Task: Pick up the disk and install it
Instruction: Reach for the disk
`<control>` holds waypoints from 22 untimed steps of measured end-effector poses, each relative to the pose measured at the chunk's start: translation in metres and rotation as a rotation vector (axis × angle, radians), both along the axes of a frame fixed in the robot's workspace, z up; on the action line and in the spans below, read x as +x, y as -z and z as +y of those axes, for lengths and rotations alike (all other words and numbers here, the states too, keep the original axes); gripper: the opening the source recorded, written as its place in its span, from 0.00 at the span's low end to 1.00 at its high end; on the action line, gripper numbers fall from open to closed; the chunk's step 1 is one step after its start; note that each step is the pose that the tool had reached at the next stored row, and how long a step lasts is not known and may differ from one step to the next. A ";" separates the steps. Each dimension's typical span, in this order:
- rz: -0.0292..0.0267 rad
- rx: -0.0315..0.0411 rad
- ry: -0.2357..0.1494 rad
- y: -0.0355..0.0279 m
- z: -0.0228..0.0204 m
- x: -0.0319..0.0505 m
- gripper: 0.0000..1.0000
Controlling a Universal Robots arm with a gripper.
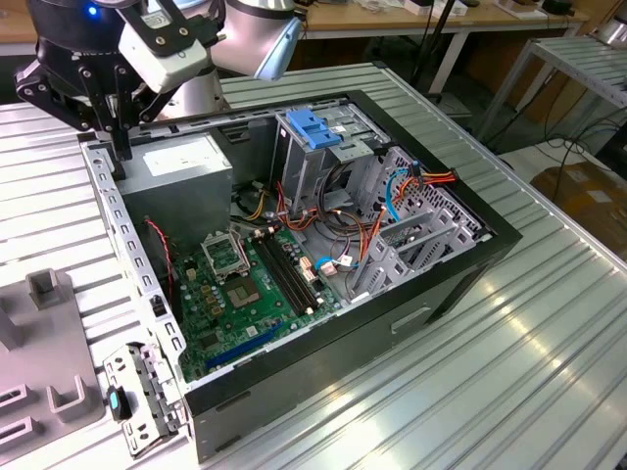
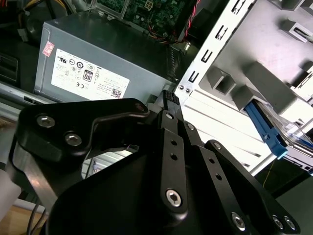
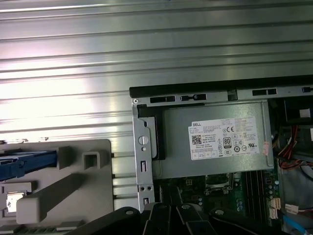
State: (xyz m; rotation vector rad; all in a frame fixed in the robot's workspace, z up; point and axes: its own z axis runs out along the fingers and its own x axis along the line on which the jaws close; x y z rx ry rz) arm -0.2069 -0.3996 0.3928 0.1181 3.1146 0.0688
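Not yet lifted: the disk point(image 3: 27, 164), blue plastic rails showing, parked in a grey moulded holder point(image 3: 83, 196) at lower left of the first wrist view. Poised by the open computer case point(image 1: 323, 382) on the ribbed metal surface point(image 1: 549, 372), fingers point(image 1: 119, 147) pressed together, empty, with installation entirely ahead.

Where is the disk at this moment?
In the second wrist view the disk sits in the grey holder, outside the case, just past its perforated metal edge.
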 end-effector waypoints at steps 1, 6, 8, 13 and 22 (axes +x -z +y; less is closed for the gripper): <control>-0.0001 0.0000 0.000 0.0000 0.0000 -0.0005 0.11; -0.0001 0.0001 0.000 0.0001 -0.0001 -0.0025 0.11; 0.0000 0.0000 0.000 0.0000 -0.0001 -0.0031 0.11; -0.0001 0.0000 0.000 0.0000 -0.0002 -0.0046 0.11; 0.0000 0.0000 0.000 0.0000 -0.0003 -0.0072 0.11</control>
